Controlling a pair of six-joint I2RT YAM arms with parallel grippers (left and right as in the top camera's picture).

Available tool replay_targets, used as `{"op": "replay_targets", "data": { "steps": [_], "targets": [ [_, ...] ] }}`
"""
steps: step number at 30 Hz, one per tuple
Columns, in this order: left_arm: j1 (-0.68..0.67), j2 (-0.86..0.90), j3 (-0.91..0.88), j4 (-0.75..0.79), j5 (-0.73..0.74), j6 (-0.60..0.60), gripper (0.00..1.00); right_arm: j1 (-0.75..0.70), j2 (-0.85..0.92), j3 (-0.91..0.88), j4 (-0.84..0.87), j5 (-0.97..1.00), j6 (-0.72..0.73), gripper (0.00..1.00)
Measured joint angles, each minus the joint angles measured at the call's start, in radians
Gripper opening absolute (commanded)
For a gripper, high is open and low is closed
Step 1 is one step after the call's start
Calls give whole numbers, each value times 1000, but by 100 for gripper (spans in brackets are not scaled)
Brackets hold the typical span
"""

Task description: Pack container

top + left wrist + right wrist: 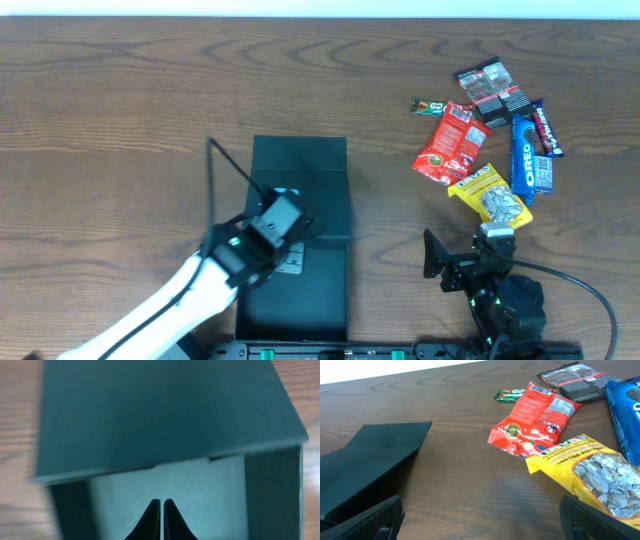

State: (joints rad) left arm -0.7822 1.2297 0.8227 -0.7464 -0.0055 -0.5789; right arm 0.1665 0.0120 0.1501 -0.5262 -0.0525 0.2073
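A: Well, item one, left claw [161, 510]?
B: Pressed together, empty, poised above the open container [272, 490]; flap [165, 410] lies beyond its tips.
A: Item two, right claw [480, 520]?
B: Spread wide, empty. Yellow packet [600, 470] just ahead-right; container well apart to its left, on the table [455, 475].

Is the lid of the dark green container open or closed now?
Open. The container's flap lid is swung back, and the left wrist view looks straight onto the bare inner floor.
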Motion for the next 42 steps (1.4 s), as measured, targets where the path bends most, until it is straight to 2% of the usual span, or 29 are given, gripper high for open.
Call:
{"op": "replay_targets", "data": {
  "steps": [11, 19, 23, 29, 34, 42],
  "targets": [
    [-20, 168, 0, 74, 25, -211, 6, 0, 0, 0, 0, 0, 0, 99],
    [-16, 261, -9, 232, 13, -261, 6, 0, 0, 0, 0, 0, 0, 99],
    [32, 304, -9, 275, 13, -257, 5, 0, 0, 0, 0, 0, 0, 99],
    [178, 322, 15, 347, 13, -164, 6, 0, 0, 0, 0, 0, 0, 99],
    [233, 406, 178, 322, 20, -77, 6, 0, 0, 0, 0, 0, 0, 99],
    [239, 638, 432, 240, 46, 7, 6, 0, 0, 0, 0, 0, 0, 99]
  ]
}}
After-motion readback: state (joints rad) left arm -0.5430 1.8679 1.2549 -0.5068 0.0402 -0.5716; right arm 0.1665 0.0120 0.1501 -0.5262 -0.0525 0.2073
